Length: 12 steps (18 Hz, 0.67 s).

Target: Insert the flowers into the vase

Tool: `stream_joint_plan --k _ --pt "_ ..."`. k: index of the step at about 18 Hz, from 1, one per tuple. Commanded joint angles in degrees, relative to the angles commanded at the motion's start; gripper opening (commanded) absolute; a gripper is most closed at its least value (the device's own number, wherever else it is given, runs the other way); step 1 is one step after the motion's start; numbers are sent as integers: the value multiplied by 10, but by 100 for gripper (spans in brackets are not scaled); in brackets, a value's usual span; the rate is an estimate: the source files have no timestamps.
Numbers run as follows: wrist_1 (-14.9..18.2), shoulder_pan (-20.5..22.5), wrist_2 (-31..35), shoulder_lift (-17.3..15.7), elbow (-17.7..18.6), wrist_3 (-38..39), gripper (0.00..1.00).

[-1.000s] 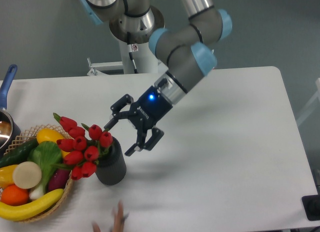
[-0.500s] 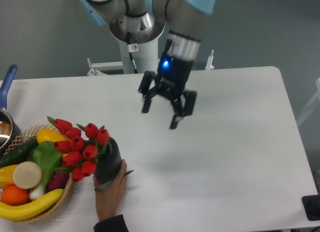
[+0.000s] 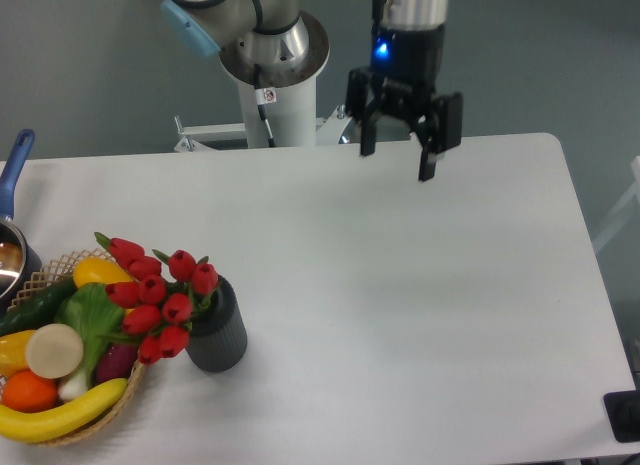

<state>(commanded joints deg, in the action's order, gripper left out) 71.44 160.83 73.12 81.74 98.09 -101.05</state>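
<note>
Black fingers (image 3: 431, 155) spread apart, gripping nothing; two-finger gripper (image 3: 397, 163) hangs above the far edge of the white surface (image 3: 420, 285). Well apart, near left: red tulip bunch (image 3: 155, 297) sits in the ribbed dark grey vase (image 3: 219, 330), leaning left over the wicker fruit basket (image 3: 60, 365). Blue-handled pot (image 3: 12, 230) at left edge.

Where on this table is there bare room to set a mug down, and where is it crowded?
The widest bare patch is the table right of the vase, running to the right edge. The strip along the back, left of the gripper, is bare too. The front-left is crowded: the flowers, the wicker basket and the blue-handled pot.
</note>
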Motion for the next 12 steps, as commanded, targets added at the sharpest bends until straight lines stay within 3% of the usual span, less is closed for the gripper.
stream_joint_plan --k 3,12 --pt "18 9 3 -12 3 -30 100" --pt "18 5 29 -41 44 -31 100"
